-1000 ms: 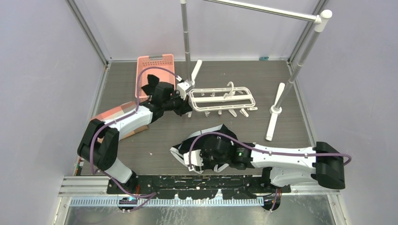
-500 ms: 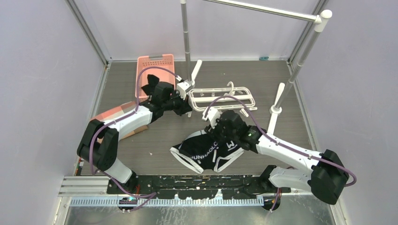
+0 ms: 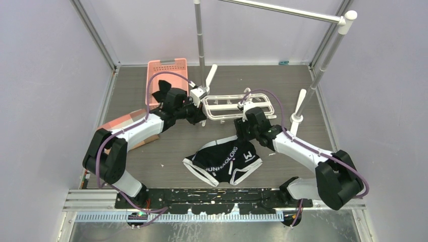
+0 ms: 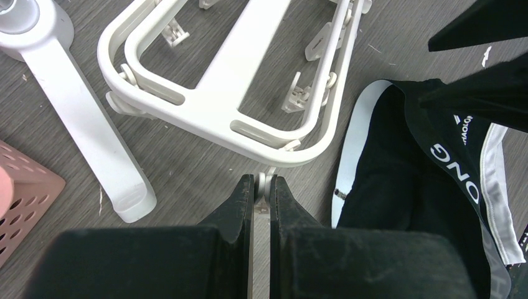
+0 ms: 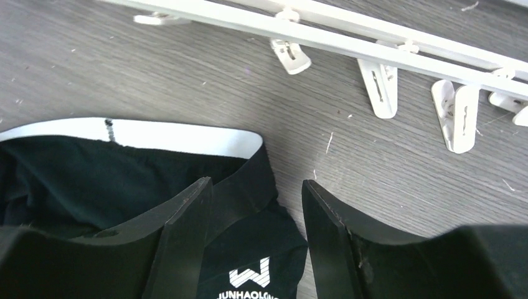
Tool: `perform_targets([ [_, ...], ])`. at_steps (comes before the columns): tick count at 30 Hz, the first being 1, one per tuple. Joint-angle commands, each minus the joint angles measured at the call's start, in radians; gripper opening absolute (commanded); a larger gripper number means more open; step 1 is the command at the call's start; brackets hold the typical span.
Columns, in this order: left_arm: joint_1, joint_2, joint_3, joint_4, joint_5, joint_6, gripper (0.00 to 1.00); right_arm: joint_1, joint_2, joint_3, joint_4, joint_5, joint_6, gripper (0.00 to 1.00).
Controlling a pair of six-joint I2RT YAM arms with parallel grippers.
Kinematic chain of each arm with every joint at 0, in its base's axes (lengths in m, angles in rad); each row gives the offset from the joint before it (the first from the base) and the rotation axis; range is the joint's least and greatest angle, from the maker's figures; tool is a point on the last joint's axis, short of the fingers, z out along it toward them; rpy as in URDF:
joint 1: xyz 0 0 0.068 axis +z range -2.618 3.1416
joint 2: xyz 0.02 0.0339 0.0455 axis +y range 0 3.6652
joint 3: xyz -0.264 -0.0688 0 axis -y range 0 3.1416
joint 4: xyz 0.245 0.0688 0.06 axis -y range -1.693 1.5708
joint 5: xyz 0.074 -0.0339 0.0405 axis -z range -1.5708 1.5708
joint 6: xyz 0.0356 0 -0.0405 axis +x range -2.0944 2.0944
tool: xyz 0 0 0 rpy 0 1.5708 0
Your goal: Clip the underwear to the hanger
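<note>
You are at the pick-up step: the underwear (image 3: 227, 161) lies flat on the counter (image 3: 151, 156), logo side up, just in front of the hanger (image 3: 237, 107) and apart from it, with no clip on it yet. Your left hand (image 4: 261, 193) is closed tight, its fingertips pinching a small white piece at the hanger's rounded end, which looks like a steadying hold on the frame. Your right hand (image 5: 255, 185) hangs over the edge of the underwear nearest the hanger with its fingers (image 5: 187, 212) set about half apart. Black fabric shows in the gap between them, but they grip nothing; whether the tips touch the cloth cannot be told from the wrist view. A row of clips (image 5: 454, 115) hangs off the hanger's rail just beyond that edge, all of them apparently shut. The next move, as I judge it, is to come down on the white-trimmed edge, close on one layer or the full band, then lift and carry it the short way to a clip. That calls for a firm pinch near the hem, since a loose hold would let the cloth slide out, and for the left hand to hold the hanger steady while you push the fabric into the clip's mouth.
</note>
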Motion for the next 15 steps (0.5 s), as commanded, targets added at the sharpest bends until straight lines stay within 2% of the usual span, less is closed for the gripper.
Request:
perform_targets([
  [1, 0.007, -0.05, 0.048, 0.041, 0.002, -0.008, 0.0, -0.052, 0.047, 0.051, 0.063, -0.076, 0.052, 0.61],
  [6, 0.006, -0.05, 0.051, 0.041, 0.003, -0.008, 0.0, -0.075, 0.117, 0.064, 0.104, -0.189, 0.039, 0.59],
  [15, 0.007, -0.05, 0.05, 0.04, 0.003, -0.006, 0.0, -0.111, 0.16, 0.051, 0.116, -0.256, 0.032, 0.56],
])
